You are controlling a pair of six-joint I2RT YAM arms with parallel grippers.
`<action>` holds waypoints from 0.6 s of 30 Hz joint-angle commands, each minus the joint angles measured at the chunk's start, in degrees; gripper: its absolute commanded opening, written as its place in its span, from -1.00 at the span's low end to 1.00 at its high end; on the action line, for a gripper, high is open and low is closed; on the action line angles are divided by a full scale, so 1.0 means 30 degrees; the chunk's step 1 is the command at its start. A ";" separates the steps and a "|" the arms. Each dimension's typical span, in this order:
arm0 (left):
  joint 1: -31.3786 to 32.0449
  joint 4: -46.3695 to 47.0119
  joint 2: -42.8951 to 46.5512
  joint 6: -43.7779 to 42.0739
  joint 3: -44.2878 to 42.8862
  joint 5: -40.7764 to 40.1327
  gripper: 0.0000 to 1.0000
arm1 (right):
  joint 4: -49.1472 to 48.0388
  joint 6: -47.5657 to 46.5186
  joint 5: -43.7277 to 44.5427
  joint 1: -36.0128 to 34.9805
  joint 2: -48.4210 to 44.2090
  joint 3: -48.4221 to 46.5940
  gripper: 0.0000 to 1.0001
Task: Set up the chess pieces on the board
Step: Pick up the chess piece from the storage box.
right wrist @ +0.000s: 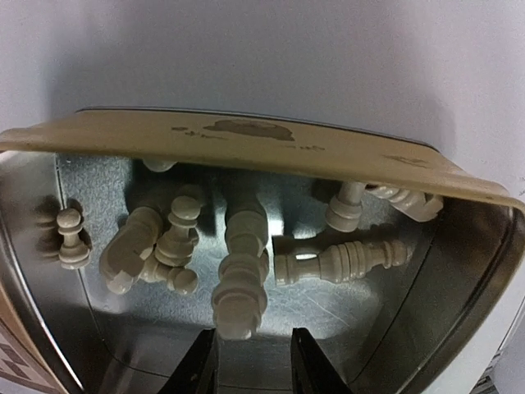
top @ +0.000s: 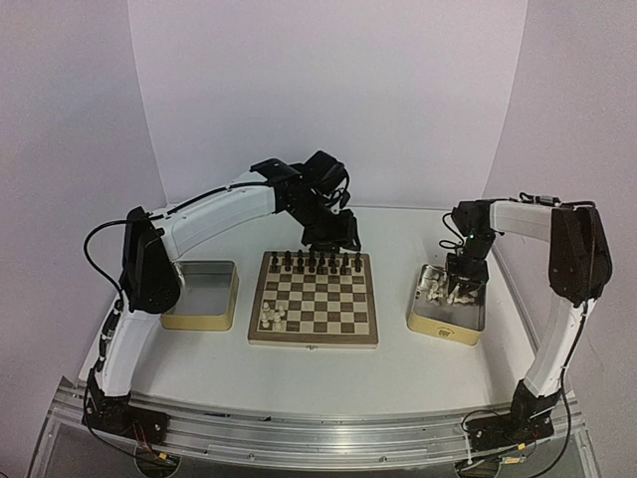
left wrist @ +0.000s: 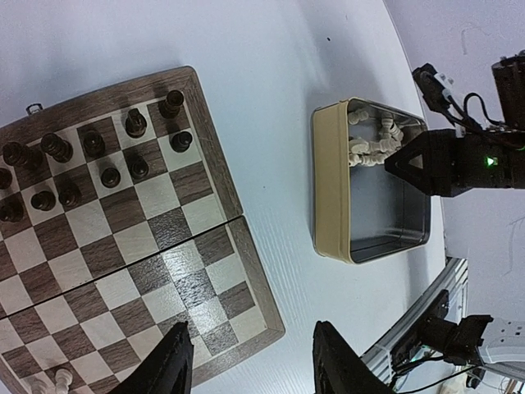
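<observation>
Right gripper (right wrist: pixel 253 353) jaws sit open just short of 1 lying white piece (right wrist: pixel 239 287) in the tin (right wrist: pixel 246 139). I'd centre on it, drop lower, then squeeze gently. Left gripper (left wrist: pixel 250 349) jaws are open too.

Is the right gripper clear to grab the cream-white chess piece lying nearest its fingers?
Probably yes: the right gripper hovers open inside the yellowish metal tin, that cream-white piece directly ahead, uncovered.

I can read no text, number, brand or label in any of my three views. The brownish marks (right wrist: pixel 246 129) on the yellowish wall of the tin (right wrist: pixel 394 160) are blotches, not letters I can make out, and the board (top: pixel 314 299) shows only its checkered squares.
</observation>
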State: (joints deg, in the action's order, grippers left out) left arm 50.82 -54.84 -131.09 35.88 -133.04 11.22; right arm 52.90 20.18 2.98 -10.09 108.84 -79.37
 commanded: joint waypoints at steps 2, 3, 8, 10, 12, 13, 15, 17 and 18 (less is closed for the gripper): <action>-0.0154 0.0715 -0.0139 0.0009 -0.0974 0.0269 -0.02 | -0.0685 -0.0456 -0.0181 0.0014 0.1070 -0.0053 -0.48; -0.0154 0.0715 -0.0151 0.0039 -0.0975 0.0262 -0.02 | -0.0721 -0.0519 -0.0111 0.0019 0.1181 -0.0088 -0.49; -0.0208 0.0862 -0.0230 0.0086 -0.1039 0.0330 -0.01 | -0.0774 -0.0773 0.0176 0.0007 0.1534 -0.0315 -0.52; -0.0213 0.0866 -0.0283 0.0082 -0.1101 0.0358 -0.01 | -0.0777 -0.0809 0.0138 0.0027 0.1653 -0.0355 -0.55; -0.0239 0.0869 -0.0325 0.0082 -0.1094 0.0362 -0.01 | -0.0803 -0.0810 0.0084 0.0037 0.1693 -0.0377 -0.57; -0.0248 0.0864 -0.0333 0.0087 -0.1093 0.0365 -0.02 | -0.0821 -0.0810 0.0089 0.0026 0.1717 -0.0393 -0.58; -0.0271 0.0880 -0.0384 0.0110 -0.1092 0.0403 -0.01 | -0.0861 -0.0832 0.0104 -0.0002 0.1765 -0.0421 -0.60; -0.0272 0.0921 -0.0424 0.0110 -0.1103 0.0462 -0.01 | -0.0885 -0.0839 0.0189 0.0001 0.1855 -0.0423 -0.60; -0.0272 0.0934 -0.0439 0.0110 -0.1095 0.0478 -0.02 | -0.0907 -0.0840 0.0231 0.0009 0.1892 -0.0420 -0.60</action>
State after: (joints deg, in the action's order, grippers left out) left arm 50.39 -53.72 -131.58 36.01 -133.67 11.95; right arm 50.54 18.19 3.08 -10.09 113.45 -79.38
